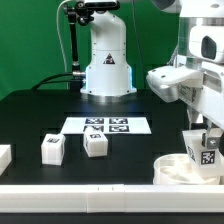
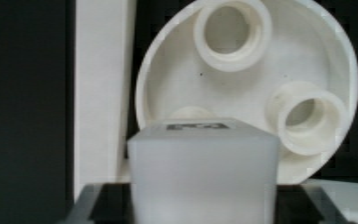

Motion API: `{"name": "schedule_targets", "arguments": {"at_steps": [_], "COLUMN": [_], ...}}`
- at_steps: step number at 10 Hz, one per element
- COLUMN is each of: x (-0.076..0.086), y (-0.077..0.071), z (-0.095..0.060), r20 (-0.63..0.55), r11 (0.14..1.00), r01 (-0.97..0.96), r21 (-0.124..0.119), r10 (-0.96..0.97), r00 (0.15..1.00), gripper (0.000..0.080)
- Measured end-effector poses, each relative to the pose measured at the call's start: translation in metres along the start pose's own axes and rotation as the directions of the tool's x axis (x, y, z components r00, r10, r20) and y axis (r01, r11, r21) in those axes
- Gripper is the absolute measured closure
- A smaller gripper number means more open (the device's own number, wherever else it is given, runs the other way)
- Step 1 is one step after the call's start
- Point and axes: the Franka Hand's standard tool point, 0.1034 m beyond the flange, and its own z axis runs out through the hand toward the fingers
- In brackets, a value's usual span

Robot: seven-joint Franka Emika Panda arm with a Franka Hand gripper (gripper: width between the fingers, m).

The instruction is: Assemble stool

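Observation:
The white round seat disc [image 1: 172, 168] lies at the front of the table on the exterior view's right. My gripper [image 1: 203, 138] is shut on a white leg block [image 1: 207, 151] with a tag and holds it upright just over the disc. In the wrist view the leg block [image 2: 202, 170] fills the foreground between my dark fingers [image 2: 105, 206]. Behind it the seat disc [image 2: 172, 75] shows two raised round sockets [image 2: 229, 30]. Whether the block touches the disc is not clear. Two more leg blocks [image 1: 52, 149] [image 1: 95, 143] lie loose on the exterior view's left.
The marker board [image 1: 107, 126] lies flat at the table's middle. The arm's white base [image 1: 108, 62] stands behind it. A plain white bar [image 1: 90, 196] runs along the front edge. Another white piece [image 1: 3, 158] shows at the far left edge.

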Motion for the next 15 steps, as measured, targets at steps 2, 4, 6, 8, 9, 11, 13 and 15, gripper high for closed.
{"name": "schedule_targets", "arguments": {"at_steps": [2,4,6,8,9,11,13,15], "x": [0.000,0.001,0.002,0.005,0.005,0.009,0.009,0.010], "y": [0.000,-0.001,-0.002,-0.003,-0.003,-0.004,-0.004,-0.004], "z": [0.000,0.001,0.001,0.002,0.002,0.002,0.002,0.002], "r20": [0.000,0.001,0.003,0.001,0.002,0.004,0.005,0.007], "r11": [0.983,0.911,0.796,0.601,0.535,0.331,0.244,0.122], "r01": [-0.185,-0.412,-0.605,-0.799,-0.845,-0.943,-0.970,-0.992], "r21": [0.001,0.005,0.008,0.006,0.006,0.016,0.017,0.020], "r10": [0.185,0.412,0.605,0.799,0.845,0.943,0.970,0.992], "r00": [0.983,0.911,0.796,0.601,0.535,0.331,0.244,0.122], "gripper": [0.0464,0.0462,0.0462,0.0462,0.0462,0.0462,0.0462,0.0462]}}
